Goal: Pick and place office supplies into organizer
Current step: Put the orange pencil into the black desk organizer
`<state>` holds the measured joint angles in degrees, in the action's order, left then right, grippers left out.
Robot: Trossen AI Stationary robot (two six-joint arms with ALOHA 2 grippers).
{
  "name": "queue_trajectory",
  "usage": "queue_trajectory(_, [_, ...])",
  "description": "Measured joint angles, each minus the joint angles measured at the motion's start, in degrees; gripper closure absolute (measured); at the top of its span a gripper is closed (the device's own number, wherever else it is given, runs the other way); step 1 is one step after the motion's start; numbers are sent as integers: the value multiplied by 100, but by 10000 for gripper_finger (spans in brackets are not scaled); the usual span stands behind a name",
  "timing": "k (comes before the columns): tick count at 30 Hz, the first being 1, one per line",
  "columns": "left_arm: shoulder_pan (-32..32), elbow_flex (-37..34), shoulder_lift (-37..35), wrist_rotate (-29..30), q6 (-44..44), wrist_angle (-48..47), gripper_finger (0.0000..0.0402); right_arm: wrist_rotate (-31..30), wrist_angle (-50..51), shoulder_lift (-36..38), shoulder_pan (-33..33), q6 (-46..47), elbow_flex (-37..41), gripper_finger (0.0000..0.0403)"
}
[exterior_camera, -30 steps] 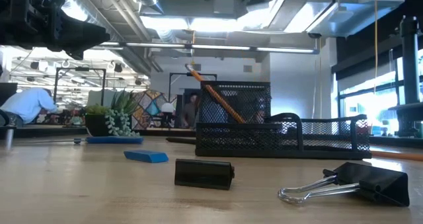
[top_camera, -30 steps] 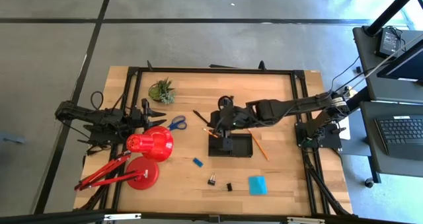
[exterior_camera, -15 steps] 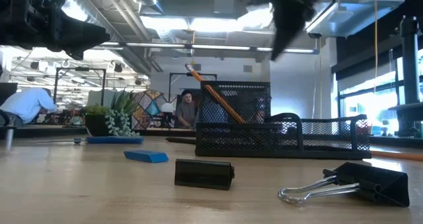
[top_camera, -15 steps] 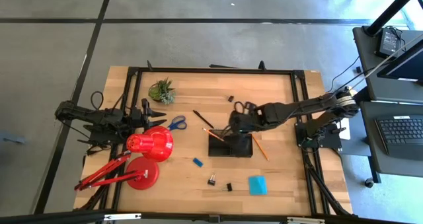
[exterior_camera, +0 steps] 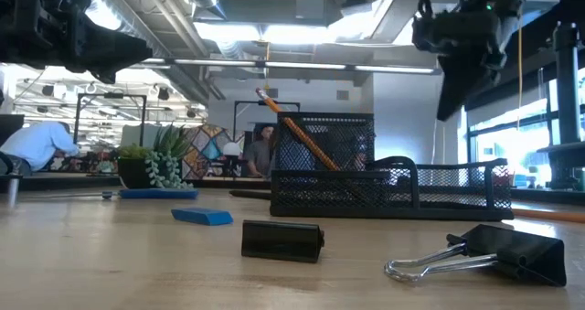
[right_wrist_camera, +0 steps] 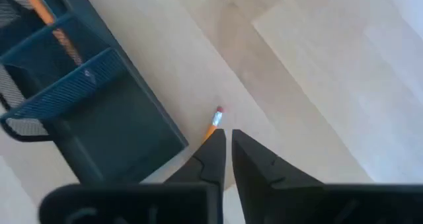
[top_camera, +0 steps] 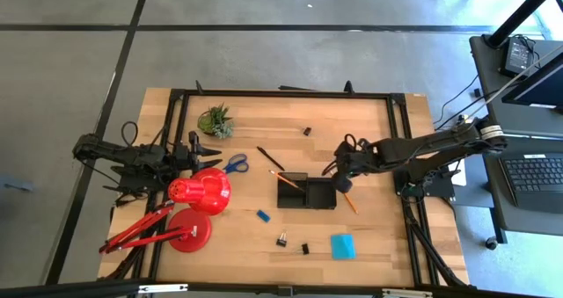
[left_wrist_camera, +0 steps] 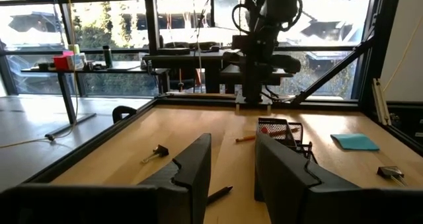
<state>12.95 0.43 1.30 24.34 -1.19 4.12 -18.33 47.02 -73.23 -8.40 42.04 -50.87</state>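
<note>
Wooden table [top_camera: 369, 228]: right hand [top_camera: 338, 185] nearly shut, empty, above pencil [top_camera: 348, 199] beside organizer [top_camera: 308, 193].

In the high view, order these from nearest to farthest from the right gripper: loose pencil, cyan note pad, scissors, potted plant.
From the right gripper:
1. Loose pencil, on the table just beside it.
2. Cyan note pad, near the front edge.
3. Scissors, beyond the organizer.
4. Potted plant, far back corner.

The organizer [top_camera: 307, 193] sits in the middle of the desk [top_camera: 369, 236]. One pencil [top_camera: 283, 178] stands in its left part. Another pencil [top_camera: 349, 199] lies just right of it. The scissors [top_camera: 235, 164] lie to its left.
</note>
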Motion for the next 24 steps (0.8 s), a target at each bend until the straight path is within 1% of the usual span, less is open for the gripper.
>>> queue_trajectory(2, [2, 2, -1, 0, 0, 0, 290, 121, -22, -13, 26, 98, 90, 365])
queue_trajectory(5, [0, 2, 0, 0, 0, 0, 290, 518, -40, -28, 103, 128, 244, 348])
queue_trajectory(8, [1, 0, 0, 0, 0, 0, 290, 706, -52, -28, 164, 177, 332, 317])
queue_trajectory(13, [2, 2, 0, 0, 0, 0, 290, 766, 24, -28, 188, 295, 345, 254])
queue_trajectory(17, [1, 2, 0, 0, 0, 0, 290, 1139, 33, -28, 131, 268, 345, 218])
queue_trajectory(20, [0, 2, 0, 0, -2, 0, 290, 1248, 86, -28, 6, 364, 345, 206])
queue_trajectory(24, [0, 1, 0, 0, -2, 0, 290, 1253, 243, -100, -196, 761, 345, 210])
